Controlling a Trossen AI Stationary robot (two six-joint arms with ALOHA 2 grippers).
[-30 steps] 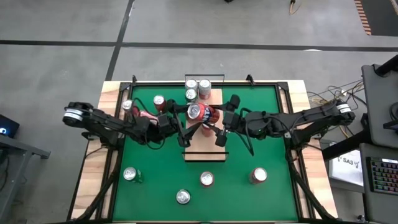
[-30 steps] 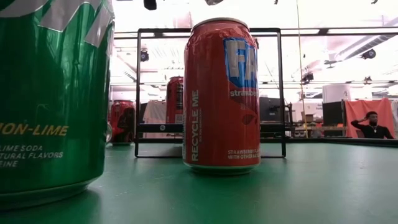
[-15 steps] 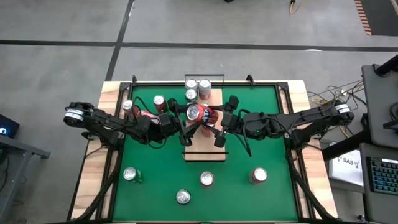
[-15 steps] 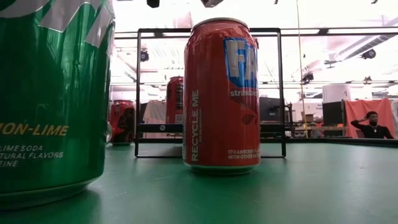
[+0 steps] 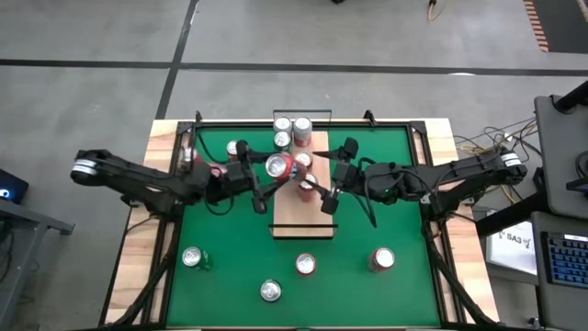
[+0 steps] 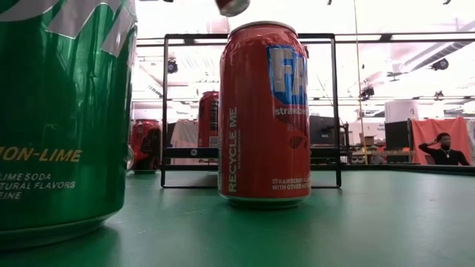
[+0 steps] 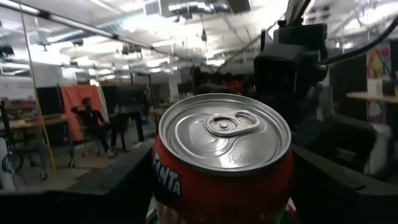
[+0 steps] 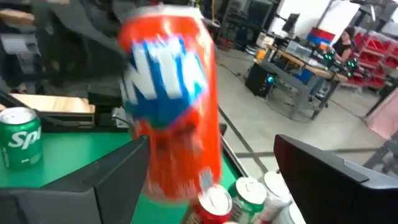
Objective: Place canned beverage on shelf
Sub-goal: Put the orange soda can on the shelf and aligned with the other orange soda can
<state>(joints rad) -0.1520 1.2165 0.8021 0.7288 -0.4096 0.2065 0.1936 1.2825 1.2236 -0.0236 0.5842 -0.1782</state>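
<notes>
A red soda can [image 5: 278, 166] with a silver top [image 7: 224, 134] hangs in the air over the left edge of the shelf [image 5: 296, 219], a pale wood board with black rails. My left gripper [image 5: 268, 173] reaches in from the table's left and is shut on the can. In the low view only the can's bottom [image 6: 232, 6] shows, at the upper edge. My right gripper [image 5: 320, 191] stands open just right of the can, over the shelf, apart from it. In the right wrist view the can [image 8: 168, 106] is a blurred shape ahead of the spread fingers [image 8: 93, 186]. My left gripper pinches the can's red wall [image 7: 186, 186] below the top rim, one finger [image 7: 93, 199] on each side. The can itself hides the places of contact. The fingers come nearly level from the table's left. The can is lifted clear, top up and slightly tilted.
Three cans [image 5: 282, 126] stand at the shelf's far end, and two more [image 5: 237, 149] stand left of it. Several cans [image 5: 305, 265] stand on the green mat [image 5: 386, 184] toward the near edge; two of them [image 6: 263, 111] loom in the low view.
My left gripper has risen and drawn back toward the table's left, tipping its fingers upward, and has carried the red can with it. The can has left my right gripper, which has kept its place over the shelf.
</notes>
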